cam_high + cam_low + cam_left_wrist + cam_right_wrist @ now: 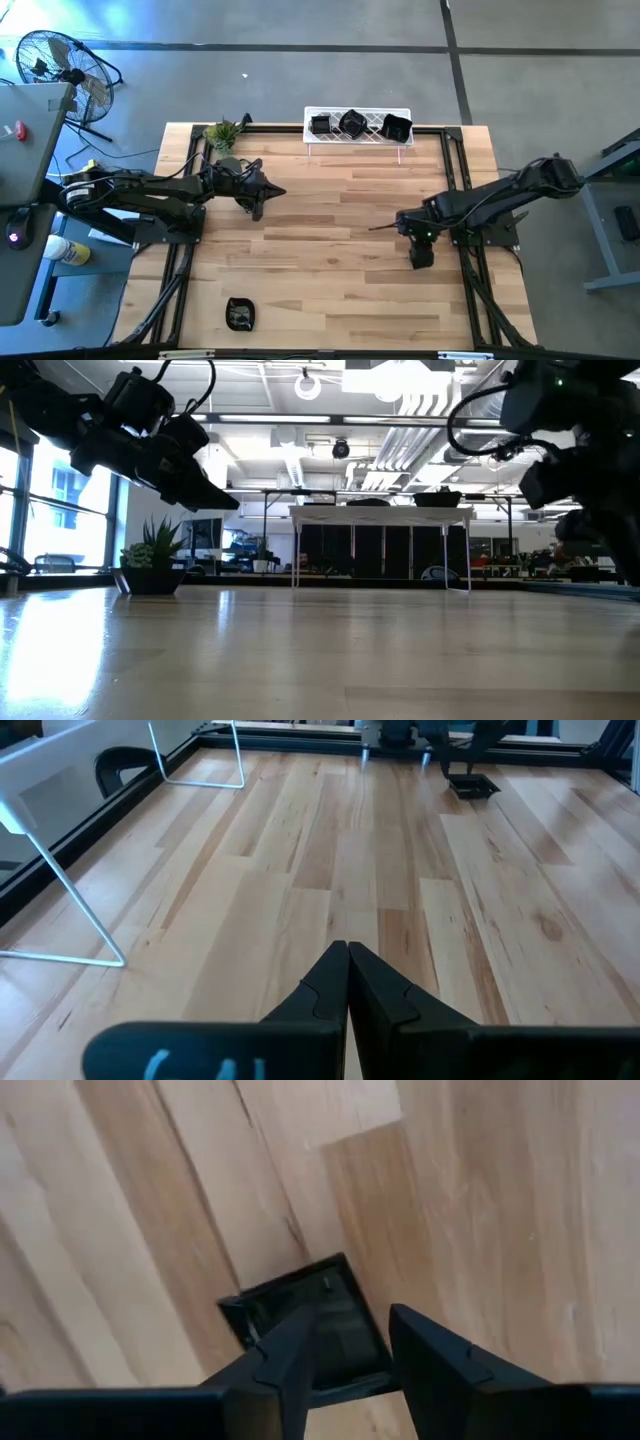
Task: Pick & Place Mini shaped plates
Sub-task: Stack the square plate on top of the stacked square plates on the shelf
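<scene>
While my right arm reaches in from the tabletop's point(340, 250) right side, my right pincer point(350, 1342) hangs low over a square plate point(345, 1320) that lies flat on the wood. Its fingers point(435, 1355) are parted, one over the plate's middle and the other past its edge — neither grips it, and I cannot tell whether either touches it. From above, that plate shows as a dark square point(421, 254) just below the right pincer point(413, 236).

My left pincer point(347, 970) is closed on nothing, fingertips pressed together, pointing across the bare boards toward the right arm. In the high view the left pincer point(272, 192) sits in the left half of the tabletop, and the low view shows it held in the air.

Three more plates rest on a white rack point(357, 137) at the far edge — one on the left point(320, 125), one in the middle point(352, 123), one on the right point(397, 128). Another plate point(240, 314) lies alone near the front edge, well apart from both pincers. A green plant point(222, 133) stands at the far left corner.
</scene>
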### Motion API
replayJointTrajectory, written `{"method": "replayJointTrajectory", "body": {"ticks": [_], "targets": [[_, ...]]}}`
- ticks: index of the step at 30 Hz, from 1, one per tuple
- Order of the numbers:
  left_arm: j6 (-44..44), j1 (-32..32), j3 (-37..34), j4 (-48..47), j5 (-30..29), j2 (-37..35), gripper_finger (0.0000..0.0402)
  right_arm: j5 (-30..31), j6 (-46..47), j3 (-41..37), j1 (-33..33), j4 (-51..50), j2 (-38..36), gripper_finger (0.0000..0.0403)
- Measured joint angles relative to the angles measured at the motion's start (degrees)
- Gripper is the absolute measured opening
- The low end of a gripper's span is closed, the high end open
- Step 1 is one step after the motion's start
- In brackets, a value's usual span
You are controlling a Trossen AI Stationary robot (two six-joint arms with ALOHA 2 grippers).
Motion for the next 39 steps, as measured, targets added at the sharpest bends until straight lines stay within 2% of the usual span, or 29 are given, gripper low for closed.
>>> {"method": "replayJointTrajectory", "body": {"ticks": [5,12,21,27,31,34,39], "targets": [[0.13,-0.02,0.0,0.0,-0.02,0.0,0.0001,1.75,-1.57,-3.11,-0.09,1.71,0.0,0.0109],[0.12,-0.02,0.0,-0.01,-0.02,0.0,0.0001,-1.56,-1.62,-6.67,-0.09,7.48,0.0,0.0075],[0.1,-0.02,0.0,0.01,-0.07,0.0,0.0001,-2.77,-1.0,-5.31,-0.57,8.99,-0.02,0.0007],[0.08,0.0,0.0,0.02,-0.07,0.0,0.0001,-2.4,0.27,-3.04,-3.08,9.32,-1.12,0.0011],[0.24,-0.01,0.0,0.02,-0.08,0.0,0.0001,-2.3,4.42,-1.53,-5.41,14.07,-2.78,0.0004],[0.56,-0.02,0.0,0.04,-0.07,0.0,0.0001,1.02,11.64,-0.86,-7.32,21.92,-3.21,0.001],[0.61,0.0,0.0,0.04,-0.05,0.0,0.0001,12.25,24.64,-0.76,-8.93,38.81,0.53,0.0015]]}}
